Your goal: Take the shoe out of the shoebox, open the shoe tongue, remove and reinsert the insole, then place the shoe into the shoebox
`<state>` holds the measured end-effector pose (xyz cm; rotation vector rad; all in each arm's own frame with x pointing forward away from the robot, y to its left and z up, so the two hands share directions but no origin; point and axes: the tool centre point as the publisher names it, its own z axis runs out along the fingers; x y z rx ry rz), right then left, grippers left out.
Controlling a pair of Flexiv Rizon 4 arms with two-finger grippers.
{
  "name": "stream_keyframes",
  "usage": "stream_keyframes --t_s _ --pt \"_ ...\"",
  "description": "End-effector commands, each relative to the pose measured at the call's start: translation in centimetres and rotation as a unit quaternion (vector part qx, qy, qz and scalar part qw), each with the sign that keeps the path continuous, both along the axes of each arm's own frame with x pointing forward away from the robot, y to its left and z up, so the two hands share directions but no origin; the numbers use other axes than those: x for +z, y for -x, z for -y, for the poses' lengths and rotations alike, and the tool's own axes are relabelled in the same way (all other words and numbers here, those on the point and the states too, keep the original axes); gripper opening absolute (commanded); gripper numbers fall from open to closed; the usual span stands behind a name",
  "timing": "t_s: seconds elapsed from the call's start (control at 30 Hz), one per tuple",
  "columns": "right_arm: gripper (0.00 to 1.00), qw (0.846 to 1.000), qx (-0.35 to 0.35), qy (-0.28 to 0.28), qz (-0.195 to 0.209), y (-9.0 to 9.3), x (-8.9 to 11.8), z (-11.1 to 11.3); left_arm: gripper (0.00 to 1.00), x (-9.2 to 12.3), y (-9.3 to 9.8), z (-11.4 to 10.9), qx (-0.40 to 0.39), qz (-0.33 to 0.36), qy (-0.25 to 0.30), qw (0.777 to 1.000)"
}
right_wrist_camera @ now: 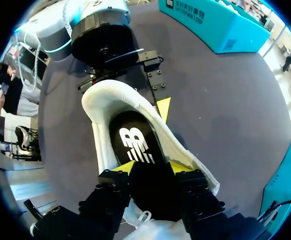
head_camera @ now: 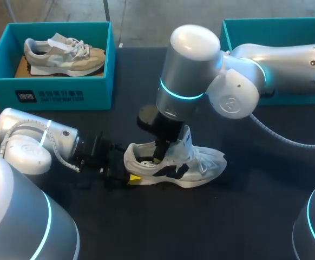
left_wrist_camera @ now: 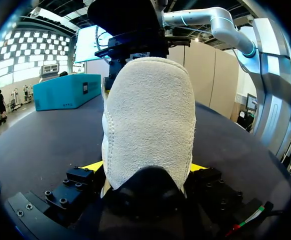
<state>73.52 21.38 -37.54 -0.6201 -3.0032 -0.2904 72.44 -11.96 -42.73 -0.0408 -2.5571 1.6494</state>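
Dark tabletop [head_camera: 255, 216] all around, and the white shoe [head_camera: 195, 165] stands on its sole right in the middle of it, out of any box. Everything else I place from that shoe.

At its heel end is my left gripper [head_camera: 128, 174], coming in low along the table. The head view only catches a sliver of yellow there. The left wrist view settles it: the pale heel back fills the picture, with a yellow tip pressed to either side, so I'm clamped on the shoe's heel.

Straight above the shoe's opening, my right gripper [head_camera: 158, 154] drops in. From overhead its fingers vanish into the collar, so the head view can't tell me much. The right wrist view looks right inside: the black insole [right_wrist_camera: 135, 140] lies in the shoe, and my two yellow fingertips [right_wrist_camera: 127, 167] pinch it from both sides toward the front.

Well behind the shoe, off past its heel end, sits the teal shoebox [head_camera: 54, 92] with a beige shoe [head_camera: 65, 54] in it. Behind the toe end, partly hidden by my right arm, is a second teal box [head_camera: 271, 23].
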Motion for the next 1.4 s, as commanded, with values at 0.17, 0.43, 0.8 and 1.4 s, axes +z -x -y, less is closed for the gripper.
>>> stream_keyframes --t_s 0.17,0.43,0.8,1.4 --pt "0.47 1.0 0.004 0.002 -0.01 0.0 -1.6 -0.2 0.0 -0.4 0.1 0.0 0.0 0.0 -0.001 1.0" --pt "0.54 1.0 0.013 0.006 -0.016 0.2 -2.2 -0.5 0.0 -0.4 0.1 0.0 0.0 0.0 -0.001 1.0" --pt "0.77 1.0 0.022 0.01 -0.01 -0.3 -2.9 -0.9 0.0 -0.4 0.1 0.0 0.0 0.0 -0.001 1.0" --pt "0.47 0.996 0.039 0.047 -0.063 1.8 -8.2 -1.6 0.0 -0.4 0.1 0.0 0.0 0.0 -0.001 1.0"
